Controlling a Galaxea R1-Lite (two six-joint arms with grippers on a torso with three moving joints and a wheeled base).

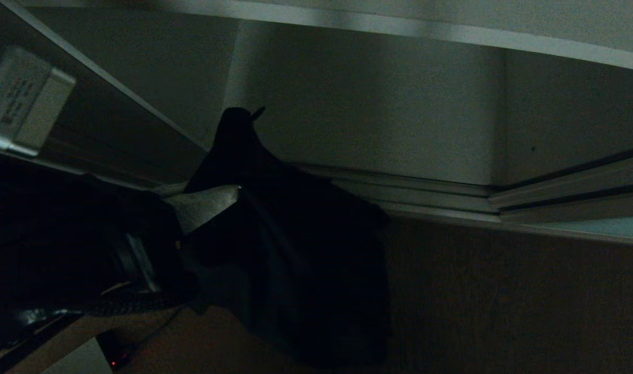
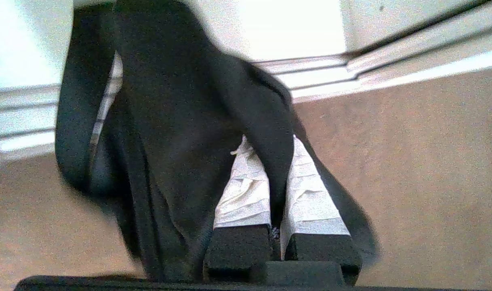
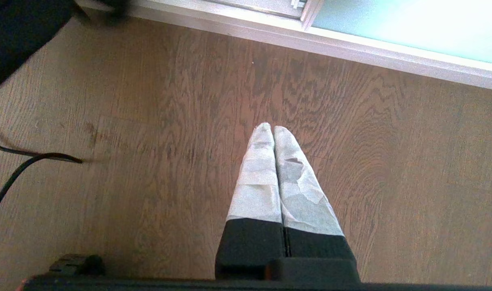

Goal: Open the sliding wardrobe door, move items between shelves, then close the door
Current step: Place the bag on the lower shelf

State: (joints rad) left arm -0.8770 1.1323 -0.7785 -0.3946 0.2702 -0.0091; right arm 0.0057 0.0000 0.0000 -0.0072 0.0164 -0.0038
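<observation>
Black fabric item hangs lengthwise below the left gripper, clamped between its fingers, with the shelf just beyond.

Left claw — two long tapered fingers wrapped in pale grey-white tape, creased and wrinkled, set on black block bases w/ a black bar across the wrist end. Right claw built the same: taped fingers, tape patchy and peeling in spots, black squared bases. In head view the left arm reads as dark, glossy black housing w/ a braided black cable — small red LED nearby.
</observation>
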